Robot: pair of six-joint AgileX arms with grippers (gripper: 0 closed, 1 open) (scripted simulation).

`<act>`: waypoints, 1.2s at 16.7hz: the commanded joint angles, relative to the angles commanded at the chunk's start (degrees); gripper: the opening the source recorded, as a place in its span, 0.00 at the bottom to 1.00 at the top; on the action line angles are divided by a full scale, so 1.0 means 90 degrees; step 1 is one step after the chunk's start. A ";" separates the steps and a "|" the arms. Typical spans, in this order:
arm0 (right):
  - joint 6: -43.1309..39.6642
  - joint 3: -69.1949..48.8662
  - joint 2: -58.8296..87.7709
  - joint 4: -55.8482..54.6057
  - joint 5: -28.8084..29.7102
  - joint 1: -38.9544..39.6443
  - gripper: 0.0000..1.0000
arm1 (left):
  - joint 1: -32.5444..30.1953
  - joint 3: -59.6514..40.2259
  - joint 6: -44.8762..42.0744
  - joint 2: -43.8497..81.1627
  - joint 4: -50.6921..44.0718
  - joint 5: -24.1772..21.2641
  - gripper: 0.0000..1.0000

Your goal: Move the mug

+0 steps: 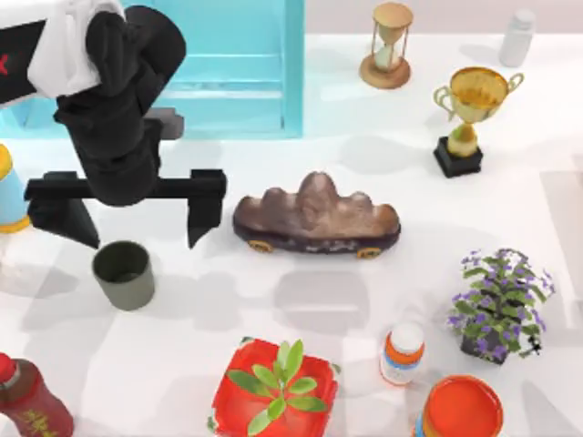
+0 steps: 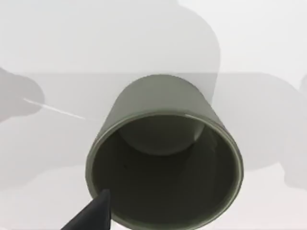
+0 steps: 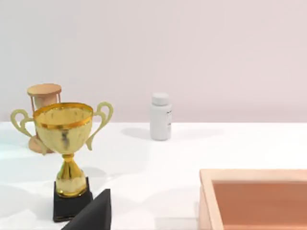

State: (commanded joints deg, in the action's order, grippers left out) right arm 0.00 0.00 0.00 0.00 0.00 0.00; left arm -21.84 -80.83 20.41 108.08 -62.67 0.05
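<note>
At the table's left side, the left gripper (image 1: 127,223) hangs with its 2 fingers spread wide apart, nothing between them. The mug (image 1: 123,274) stands just below at 6 o'clock: olive-grey, tapered, dark hollow, no handle seen. It stands upright, long axis vertical, mouth upward. No lettering is legible.

No legible text, brand, number or sign can be made out. Faint dark marks are seen on the white bottle (image 3: 160,116) at the back of the counter, but they are too small to be read. A label with orange bands is carried by the small bottle (image 1: 402,353) near the front, and no words can be told on it. A red mark is glimpsed on the left arm's white casing (image 1: 5,64), cut off at the edge.
</note>
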 joint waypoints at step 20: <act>0.0000 0.0000 0.0000 0.0000 0.0000 0.0000 1.00 | 0.0000 0.0976 -0.0005 0.0356 0.1316 -0.0002 0.17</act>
State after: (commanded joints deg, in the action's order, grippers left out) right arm 0.00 0.00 0.00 0.00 0.00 0.00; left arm -21.84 -72.05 20.36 111.29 -50.83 0.04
